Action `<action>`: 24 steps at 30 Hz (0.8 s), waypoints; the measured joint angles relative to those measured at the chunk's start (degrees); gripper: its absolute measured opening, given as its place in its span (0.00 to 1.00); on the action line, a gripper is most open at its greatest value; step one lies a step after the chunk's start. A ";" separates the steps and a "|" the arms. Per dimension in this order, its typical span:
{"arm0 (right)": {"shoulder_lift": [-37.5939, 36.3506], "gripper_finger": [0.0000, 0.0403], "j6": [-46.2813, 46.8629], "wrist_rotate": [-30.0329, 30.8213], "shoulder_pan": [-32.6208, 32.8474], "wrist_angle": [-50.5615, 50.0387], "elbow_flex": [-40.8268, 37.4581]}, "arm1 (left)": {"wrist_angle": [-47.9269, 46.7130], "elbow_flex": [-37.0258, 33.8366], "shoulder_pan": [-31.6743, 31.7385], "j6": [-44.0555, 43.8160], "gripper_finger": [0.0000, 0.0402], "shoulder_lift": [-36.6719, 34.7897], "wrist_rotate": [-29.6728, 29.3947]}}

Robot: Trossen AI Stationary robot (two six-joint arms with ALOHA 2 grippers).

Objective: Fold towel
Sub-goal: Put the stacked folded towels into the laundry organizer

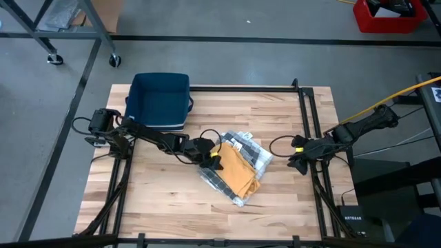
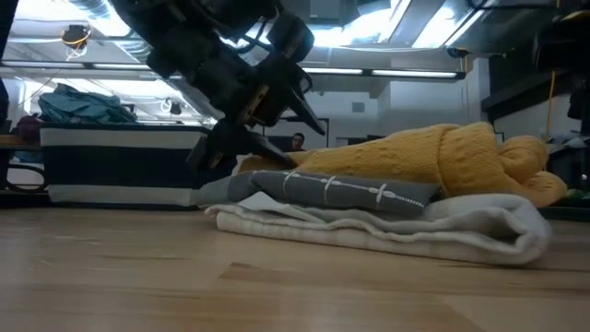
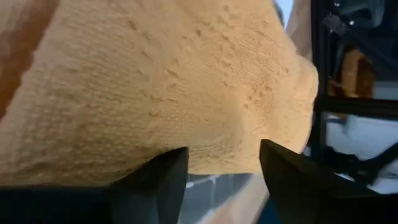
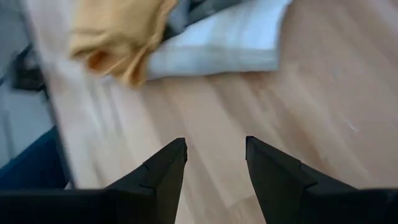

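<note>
Wooden bench (image 1: 151, 193) fills the middle of the high view, grey floor round it, red bin (image 1: 387, 16) at upper right of frame. Dark blue tub (image 1: 160, 100) sits at the bench's upper-left corner.

Towel pile at bench centre: yellow knit towel (image 1: 238, 169) lies on top of a grey-and-white patterned towel (image 1: 249, 146), all folded into a lumpy stack, tilted diagonally in the frame. In the low view the yellow knit (image 2: 433, 157) humps up over a grey layer w/ white stitching and a cream layer at the bottom, resting on the wood.

Left claw (image 1: 212, 160) is at the pile's left edge, right against the yellow towel. In the left wrist view its fingers (image 3: 155, 180) stand wide apart, yellow knit just beyond them, nothing gripped.

Right claw (image 1: 298, 160) is at the centre-right of frame near the bench's right rail, well apart from the pile. Its fingers (image 4: 165, 171) are spread, bare wood between them, holding nothing.
</note>
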 joint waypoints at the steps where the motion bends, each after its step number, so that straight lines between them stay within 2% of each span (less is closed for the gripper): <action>1: 0.95 0.44 1.20 0.95 0.00 -0.01 0.00 | -0.17 0.00 0.60 -0.90 0.47 0.00 1.74; 6: 5.11 0.44 5.63 2.17 0.00 -0.02 0.00 | -0.23 0.00 2.66 -3.58 0.44 0.00 11.31; 10: 8.13 0.44 5.87 2.19 0.00 0.58 -0.02 | -0.49 0.00 2.73 -0.71 0.41 0.00 14.00; 14: 9.86 0.44 5.60 2.09 0.00 3.49 -0.02 | -1.24 0.00 2.04 2.43 0.38 -0.01 13.78; 18: 9.93 0.44 4.58 2.09 0.00 4.98 -0.02 | -2.00 0.00 1.66 3.91 0.36 -0.63 11.12; 21: 9.54 0.44 3.73 2.07 0.00 4.88 -0.02 | -6.19 0.00 1.62 5.55 0.34 -3.28 9.73; 24: 8.58 0.44 2.52 1.91 0.00 4.74 -0.02 | -13.69 0.02 0.93 6.90 0.34 -7.08 5.38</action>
